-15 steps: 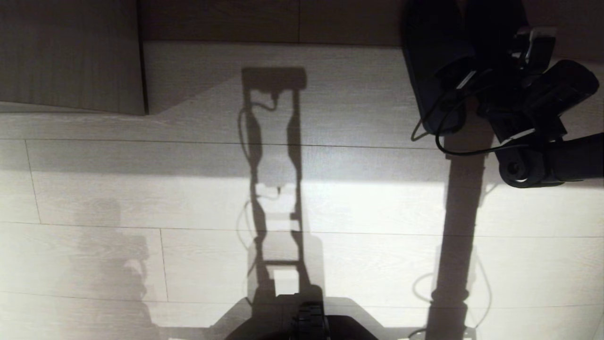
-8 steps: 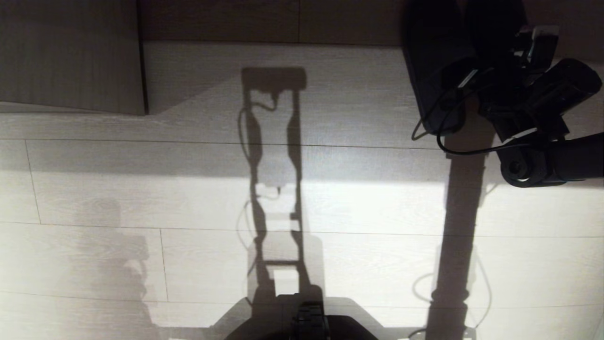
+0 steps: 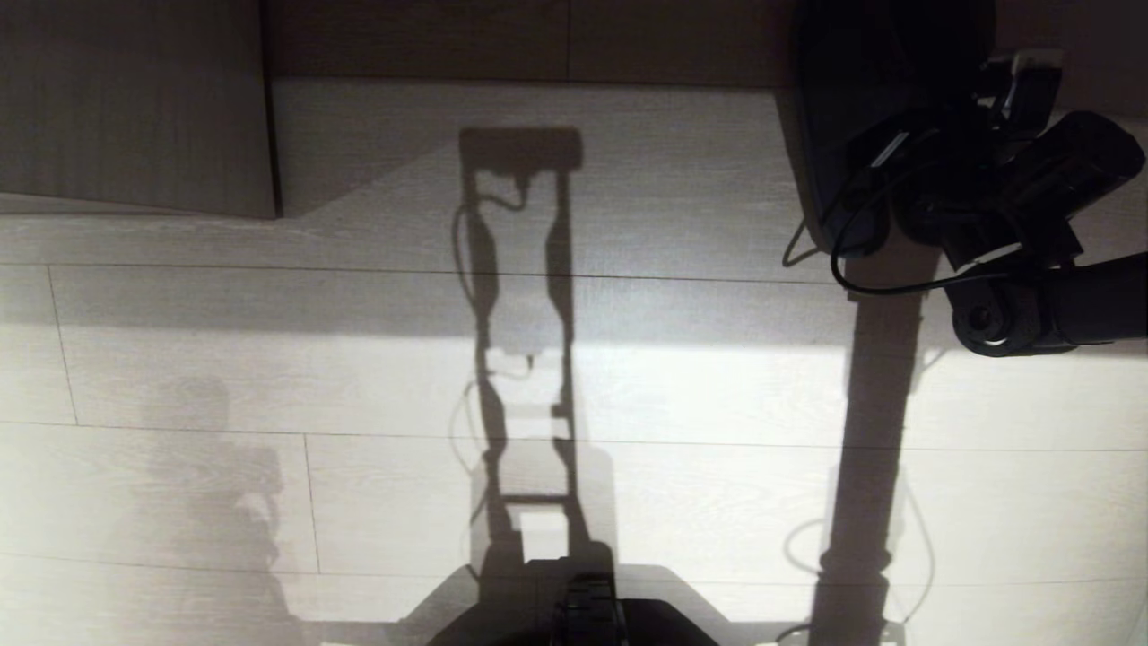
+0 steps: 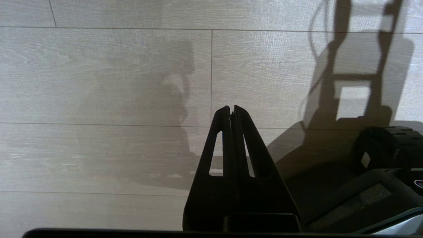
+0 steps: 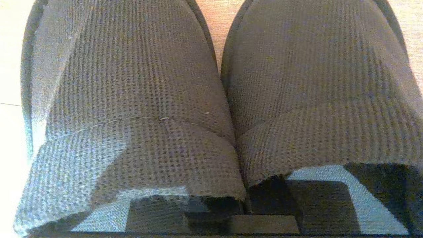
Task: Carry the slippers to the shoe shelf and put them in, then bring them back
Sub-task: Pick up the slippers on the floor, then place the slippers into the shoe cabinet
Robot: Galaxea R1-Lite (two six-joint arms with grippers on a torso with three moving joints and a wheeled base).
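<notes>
Right gripper clenched tight on the slippers, pinching both inner edges together; pair sitting toe-forward just ahead, on floor. Left gripper pressed closed, empty.

Pale wood-plank floor, with seams running left to right, carries the scene. At the far right the dark slippers lie side by side, touching; whether their soles rest on the planks cannot be told.
</notes>
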